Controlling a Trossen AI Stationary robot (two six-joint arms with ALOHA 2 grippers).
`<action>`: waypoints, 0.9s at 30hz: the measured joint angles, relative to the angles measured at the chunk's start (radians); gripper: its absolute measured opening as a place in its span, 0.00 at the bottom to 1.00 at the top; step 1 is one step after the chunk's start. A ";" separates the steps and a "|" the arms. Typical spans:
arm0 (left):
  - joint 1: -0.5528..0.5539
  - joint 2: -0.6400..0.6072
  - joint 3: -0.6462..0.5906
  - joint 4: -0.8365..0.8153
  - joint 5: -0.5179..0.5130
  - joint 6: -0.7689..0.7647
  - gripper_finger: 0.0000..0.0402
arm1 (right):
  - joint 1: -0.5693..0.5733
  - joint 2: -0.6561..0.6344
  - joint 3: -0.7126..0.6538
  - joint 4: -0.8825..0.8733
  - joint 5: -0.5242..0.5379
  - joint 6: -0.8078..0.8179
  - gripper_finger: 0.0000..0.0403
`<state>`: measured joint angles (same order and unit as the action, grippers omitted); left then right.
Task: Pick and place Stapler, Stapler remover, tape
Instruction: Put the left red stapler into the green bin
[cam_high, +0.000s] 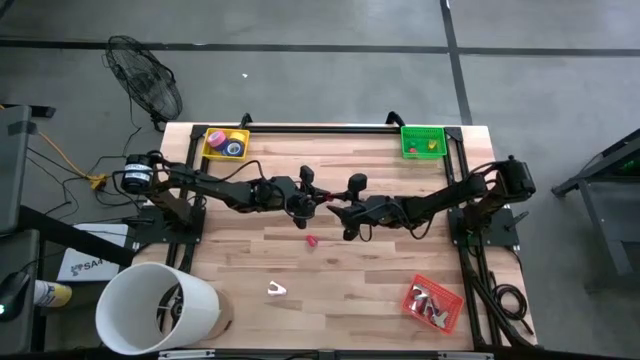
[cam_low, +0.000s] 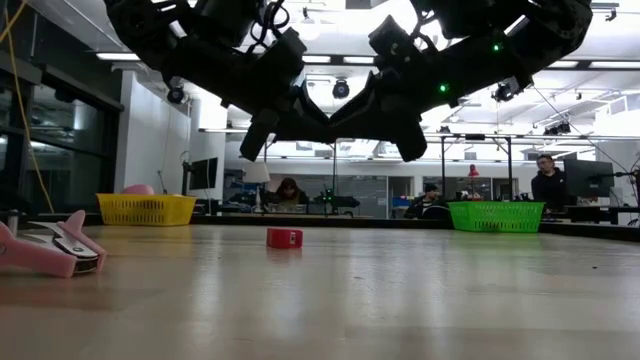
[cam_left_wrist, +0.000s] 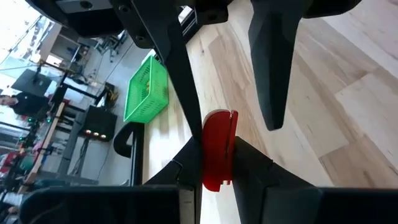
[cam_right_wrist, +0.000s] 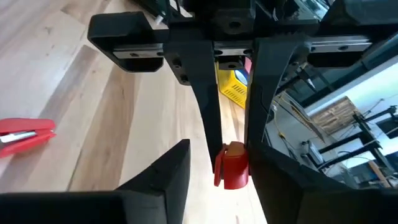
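Observation:
My left gripper and right gripper meet fingertip to fingertip above the middle of the table. The left one is shut on a small red object; what it is I cannot tell. The right gripper is open, and its fingers stand on either side of that object. A red stapler lies flat on the boards below. A pink-and-white stapler remover lies near the table's near edge. Rolls of tape sit in a yellow basket. My left gripper pinches the small red object between its two fingers, by the object's lower half. The fingers lie about level and point toward the table's right. The object is lifted clear of the table and sticks out past the fingertips.
A yellow basket and a green basket stand at the far edge. A red tray holding small items sits at the near right corner, and a white bucket stands off the near left corner. People are in the room behind the table.

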<state>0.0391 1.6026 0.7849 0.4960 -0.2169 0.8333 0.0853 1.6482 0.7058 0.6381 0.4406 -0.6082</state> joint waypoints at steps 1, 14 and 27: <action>0.000 0.000 0.000 0.001 0.000 0.000 0.13 | 0.000 0.000 0.000 -0.001 0.005 -0.001 0.37; 0.000 0.000 0.000 -0.001 0.079 0.007 0.13 | 0.001 -0.001 0.000 -0.024 0.026 -0.002 0.22; 0.001 0.001 -0.002 0.010 0.097 0.008 0.13 | 0.008 -0.002 0.002 -0.057 0.069 0.035 0.29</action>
<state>0.0399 1.6032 0.7834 0.5056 -0.1200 0.8417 0.0937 1.6466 0.7078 0.5808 0.5094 -0.5735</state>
